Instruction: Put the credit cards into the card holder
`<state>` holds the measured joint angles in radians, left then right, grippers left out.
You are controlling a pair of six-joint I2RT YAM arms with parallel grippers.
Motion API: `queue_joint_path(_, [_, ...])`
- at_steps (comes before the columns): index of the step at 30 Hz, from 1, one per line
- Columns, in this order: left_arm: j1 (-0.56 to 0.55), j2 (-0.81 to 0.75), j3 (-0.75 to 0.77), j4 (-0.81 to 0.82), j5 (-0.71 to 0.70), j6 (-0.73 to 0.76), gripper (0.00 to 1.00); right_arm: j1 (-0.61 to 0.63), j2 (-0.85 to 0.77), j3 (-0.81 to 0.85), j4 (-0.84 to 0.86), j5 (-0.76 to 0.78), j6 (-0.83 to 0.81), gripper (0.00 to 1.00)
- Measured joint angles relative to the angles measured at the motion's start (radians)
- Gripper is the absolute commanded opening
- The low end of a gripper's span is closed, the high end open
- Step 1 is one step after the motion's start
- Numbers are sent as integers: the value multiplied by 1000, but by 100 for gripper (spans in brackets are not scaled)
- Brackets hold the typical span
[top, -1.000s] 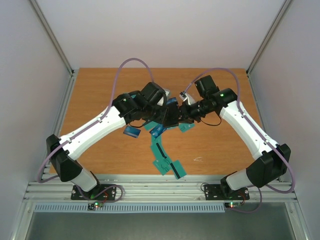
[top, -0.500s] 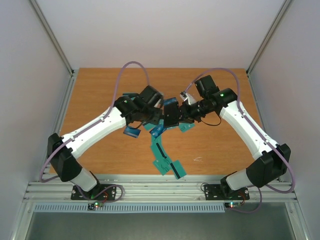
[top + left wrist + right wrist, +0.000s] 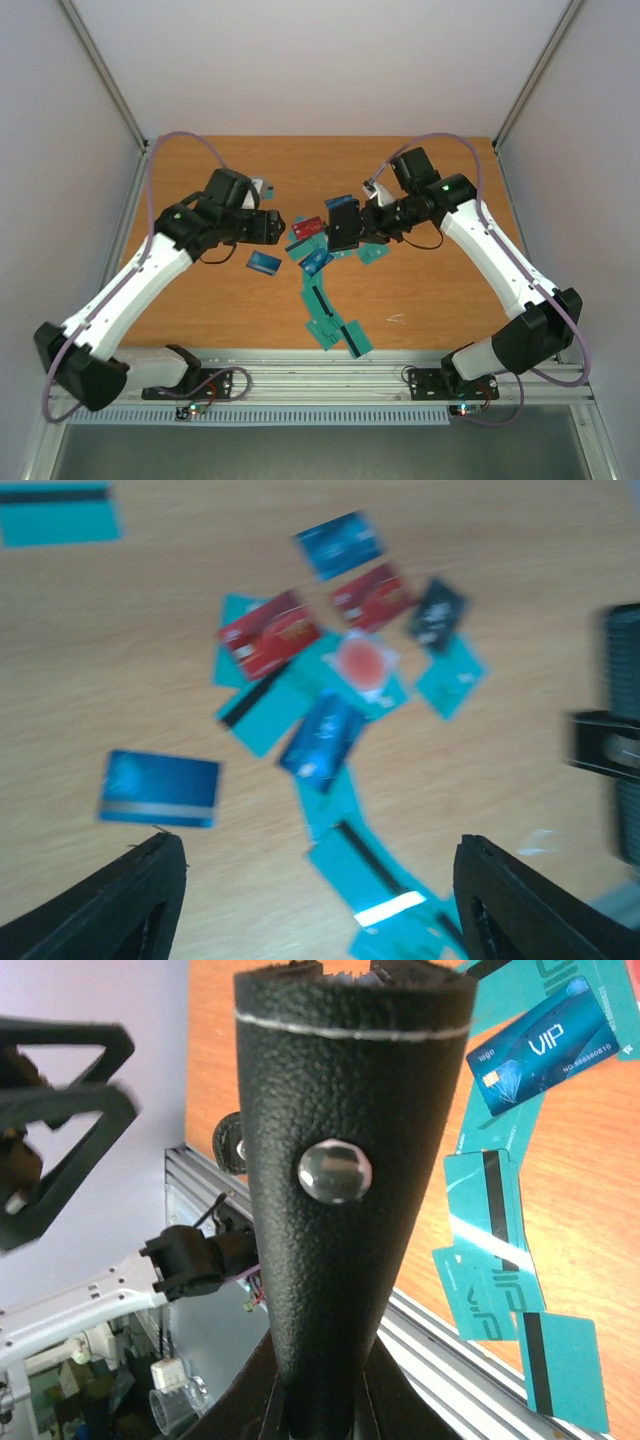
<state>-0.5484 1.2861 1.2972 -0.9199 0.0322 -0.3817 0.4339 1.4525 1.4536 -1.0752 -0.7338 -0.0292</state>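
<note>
Several credit cards (image 3: 322,330) by near table (image 3: 430,300) edge, card holder (image 3: 344,228) gripped

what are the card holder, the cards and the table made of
The card holder looks like black leather or faux leather: pebbled grain, pale stitching, a shiny metal snap. The cards seem glossy plastic: thin, printed, one catching glare. The table is wood or wood-look laminate, orange-brown with faint grain; can't tell which.

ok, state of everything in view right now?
card holder: clamped in right jaws, raised off the table
credit cards: loose on the table, overlapping in a heap
lone blue card: flat, apart from the heap
left jaws: open, empty
right jaws: shut on the card holder
</note>
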Motion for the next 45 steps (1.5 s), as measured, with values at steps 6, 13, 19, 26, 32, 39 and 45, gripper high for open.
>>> queue_joint_path(6, [6,-161,-81,172,252,-82,85,-20,22,73,-2,-48,42,1])
queue_joint_path(13, [8,-156,-103,362,439,-222,86,-32,22,82,69,-210,142,2])
queue_joint_path(19, [10,-138,-98,430,478,-296,76,-32,21,83,127,-305,188,2])
queue_joint_path(26, [10,-116,-57,406,460,-314,63,-32,-14,83,174,-354,232,2])
queue_joint_path(32, [10,-134,-31,351,397,-298,60,-32,-76,52,284,-384,310,3])
queue_joint_path(39, [10,-142,-14,317,387,-291,62,-32,-98,2,447,-419,431,4])
queue_joint_path(45, [10,-153,-22,382,476,-323,64,-32,-99,2,522,-453,477,5])
